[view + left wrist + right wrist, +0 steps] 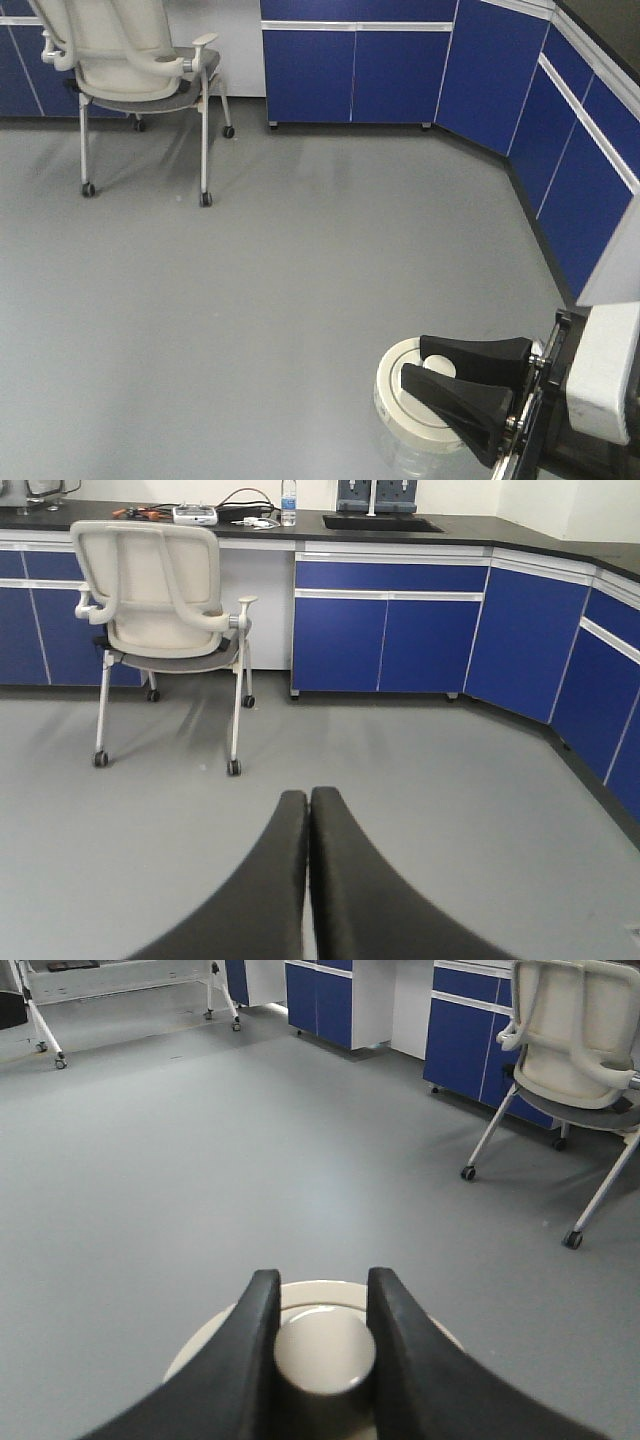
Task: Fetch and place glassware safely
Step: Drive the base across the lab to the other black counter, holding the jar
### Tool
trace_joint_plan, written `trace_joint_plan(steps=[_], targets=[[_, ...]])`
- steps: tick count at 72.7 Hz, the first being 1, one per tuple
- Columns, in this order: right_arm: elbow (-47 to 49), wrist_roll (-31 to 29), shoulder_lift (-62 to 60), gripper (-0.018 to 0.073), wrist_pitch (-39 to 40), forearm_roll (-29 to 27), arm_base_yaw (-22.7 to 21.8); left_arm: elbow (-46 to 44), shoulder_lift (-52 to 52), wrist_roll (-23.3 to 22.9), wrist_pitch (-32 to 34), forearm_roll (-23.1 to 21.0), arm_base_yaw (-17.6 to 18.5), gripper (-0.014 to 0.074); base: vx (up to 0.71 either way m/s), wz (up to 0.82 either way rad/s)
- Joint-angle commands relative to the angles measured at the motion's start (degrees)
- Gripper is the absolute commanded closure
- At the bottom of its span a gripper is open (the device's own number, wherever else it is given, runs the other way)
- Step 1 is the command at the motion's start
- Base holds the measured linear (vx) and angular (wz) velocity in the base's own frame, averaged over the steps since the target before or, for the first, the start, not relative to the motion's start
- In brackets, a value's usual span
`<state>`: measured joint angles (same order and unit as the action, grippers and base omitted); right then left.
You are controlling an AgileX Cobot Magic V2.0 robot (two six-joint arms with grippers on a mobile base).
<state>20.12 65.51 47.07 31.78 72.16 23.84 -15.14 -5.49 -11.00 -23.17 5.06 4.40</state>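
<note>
Clamping the jar (396,412) by its knob (325,1355), right end effector (322,1285) hovers over grey floor (250,300).

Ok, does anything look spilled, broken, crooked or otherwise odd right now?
Nothing spilled or broken shows. One oddity: the right gripper pinches the glass jar only by the knob of its lid, with only floor around it, so the glass body may depend on the lid holding. The left gripper is shut and empty.
</note>
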Motion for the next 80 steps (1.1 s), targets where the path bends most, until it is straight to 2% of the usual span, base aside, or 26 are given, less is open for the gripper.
trace_joint_plan(steps=[1,49,80], targets=[[1.8,-0.4,-0.3,0.0560,2.4,-2.5,-0.1,-1.5,-0.5,-0.1,4.1,-0.3,0.5,0.0603,0.71,-0.04],[1.8,-0.4,-0.3,0.0560,1.6,-2.5,-0.1,-1.5,-0.5,-0.1,4.1,-0.3,0.5,0.0603,0.67,-0.02],[1.8,-0.4,-0.3,0.0560,0.3,-2.5,-0.1,-1.5,-0.5,-0.1,4.1,-0.3,0.5,0.0603,0.46,-0.69]])
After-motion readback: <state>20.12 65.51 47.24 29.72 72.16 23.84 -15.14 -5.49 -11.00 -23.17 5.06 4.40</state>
